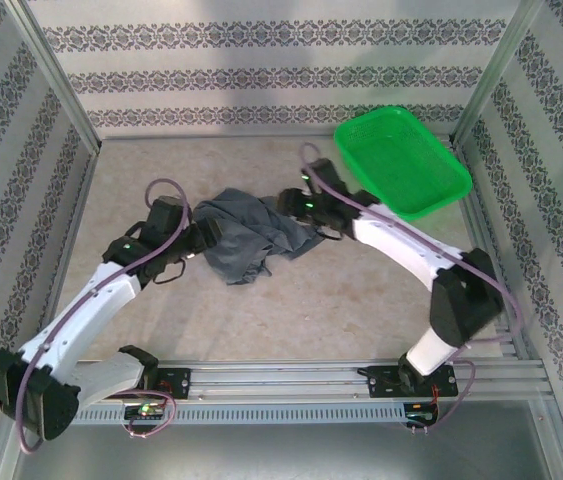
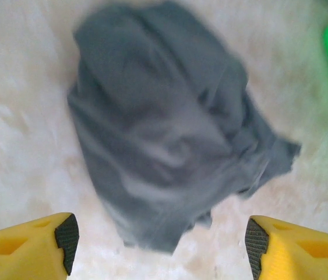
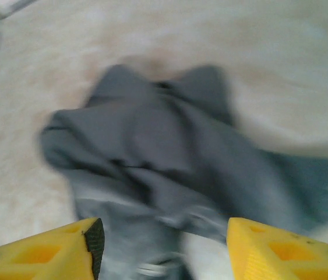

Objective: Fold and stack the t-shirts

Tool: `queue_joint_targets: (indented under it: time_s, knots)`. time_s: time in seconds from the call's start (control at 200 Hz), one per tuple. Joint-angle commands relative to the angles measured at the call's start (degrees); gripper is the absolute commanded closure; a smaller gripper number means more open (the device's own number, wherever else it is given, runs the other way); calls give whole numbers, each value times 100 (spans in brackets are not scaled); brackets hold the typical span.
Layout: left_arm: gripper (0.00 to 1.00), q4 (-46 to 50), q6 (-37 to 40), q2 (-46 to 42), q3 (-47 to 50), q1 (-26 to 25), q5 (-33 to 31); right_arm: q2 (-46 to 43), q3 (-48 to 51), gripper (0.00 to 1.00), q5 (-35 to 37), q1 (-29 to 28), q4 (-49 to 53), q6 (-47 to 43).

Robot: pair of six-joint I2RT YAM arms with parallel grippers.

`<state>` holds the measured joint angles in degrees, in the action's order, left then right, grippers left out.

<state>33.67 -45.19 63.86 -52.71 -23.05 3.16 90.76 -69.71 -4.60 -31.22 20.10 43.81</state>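
Where the 2 arms meet near the middle of the counter [image 1: 291, 310], 1 t-shirt [image 1: 246, 238] lies in a crumpled heap. It is plain dark slate-grey with no print. The soft cloth is bunched into ridges and folds rather than spread flat, and its lower end tapers toward the near edge.

The left tool [image 2: 159, 240] sits at the heap's left side. Its 2 yellow fingers [image 2: 30, 248] are wide apart, with black ribbed pads [image 2: 67, 233] facing inward. The t-shirt's lower edge lies ahead of the gap, and neither pad touches cloth.

The right tool [image 3: 161, 248] sits at the heap's right side, its fingers also well apart and gripping nothing. Grey fabric lies under and between them, but blur hides whether they touch it.

The counter is pale beige, mottled and matte. A bright green plastic basket [image 1: 406, 165], rectangular with mesh walls, stands at the far right, well apart from the t-shirt. Grey-and-white patterned panels [image 1: 261, 75] wall the space, and metal rails [image 1: 361, 380] run along the near edge.
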Motion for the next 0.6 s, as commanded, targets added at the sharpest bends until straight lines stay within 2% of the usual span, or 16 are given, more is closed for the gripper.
queue_joint_targets:
  time_s: [0.0,0.11,0.235,0.355,0.48,0.545,0.595]
  knots:
    - [23,-616,-1134,504,460,-280,871,-338,900,42,-41,384,-184,750]
    - [20,-1659,-2627,988,1034,-449,926,-136,1197,37,-282,572,-489,991]
    - [12,-2780,-4017,1111,1529,-671,272,428,1287,35,-540,656,-1058,1640]
    - [15,-3306,-4477,1481,1585,-711,-6,1002,1134,36,-636,665,-1462,2078]
    - [34,-3301,-4453,1819,1428,-683,-277,1548,712,43,-699,668,-1454,2289]
    - [57,-3297,-4396,1793,1430,-662,-460,1762,534,53,-734,670,-1363,2380]
    - [77,-3167,-4318,1705,1410,-605,-557,1862,441,66,-731,679,-1307,2425]
